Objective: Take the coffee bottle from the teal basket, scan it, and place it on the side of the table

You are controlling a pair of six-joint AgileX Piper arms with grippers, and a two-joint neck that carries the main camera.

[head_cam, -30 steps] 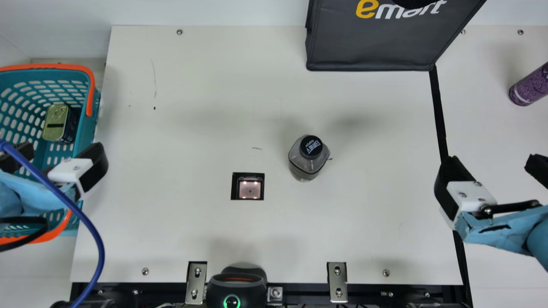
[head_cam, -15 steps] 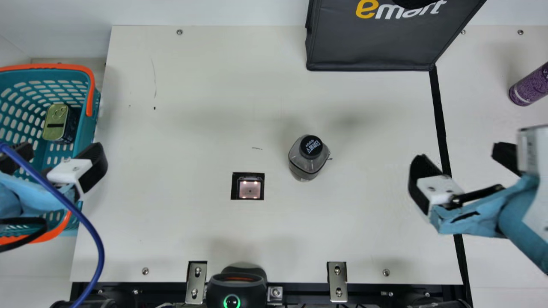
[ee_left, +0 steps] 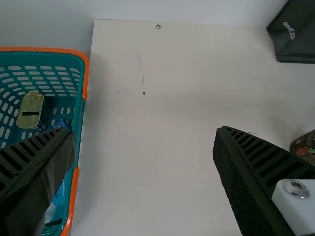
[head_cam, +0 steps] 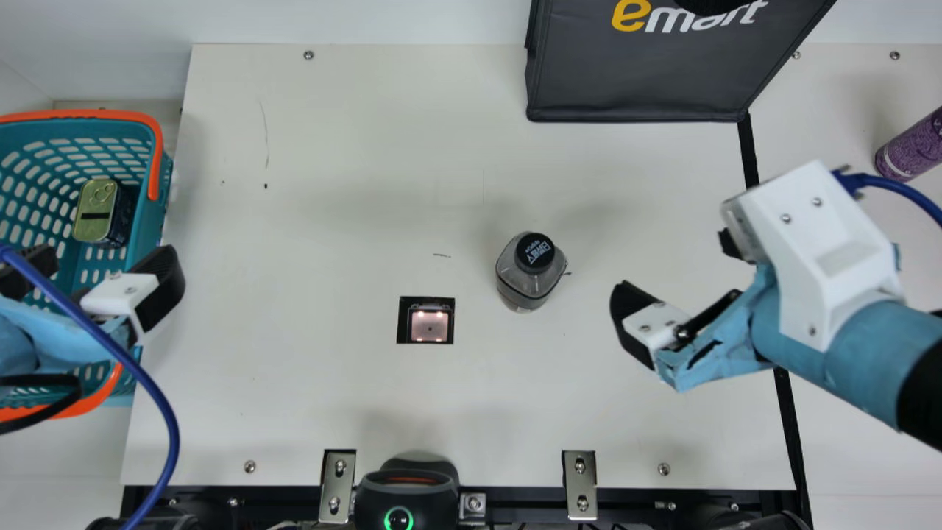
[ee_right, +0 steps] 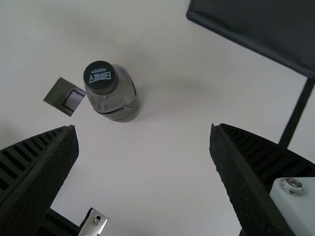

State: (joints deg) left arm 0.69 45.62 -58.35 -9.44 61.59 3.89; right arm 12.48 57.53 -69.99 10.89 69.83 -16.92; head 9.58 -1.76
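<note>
A clear bottle with a black cap (head_cam: 531,271) stands upright on the table, right of the scanner window (head_cam: 428,321). My right gripper (head_cam: 677,283) is open and empty to the bottle's right. In the right wrist view the bottle (ee_right: 112,92) stands beyond the spread fingers of that gripper (ee_right: 143,130). At the far left my left gripper (head_cam: 107,261) hangs open over the edge of the teal basket (head_cam: 158,213). From the left wrist, the same gripper (ee_left: 143,132) has its fingers wide apart, one above the basket (ee_left: 78,118).
A gold-lidded can (head_cam: 96,211) lies in the basket. The dark bag (head_cam: 640,81) stands at the back right, and a purple can (head_cam: 909,151) at the far right. A black scanner (head_cam: 407,493) sits at the front edge.
My right gripper has moved left over the table toward the bottle, and more of its arm has come into view. The left arm and the bottle have stayed put.
</note>
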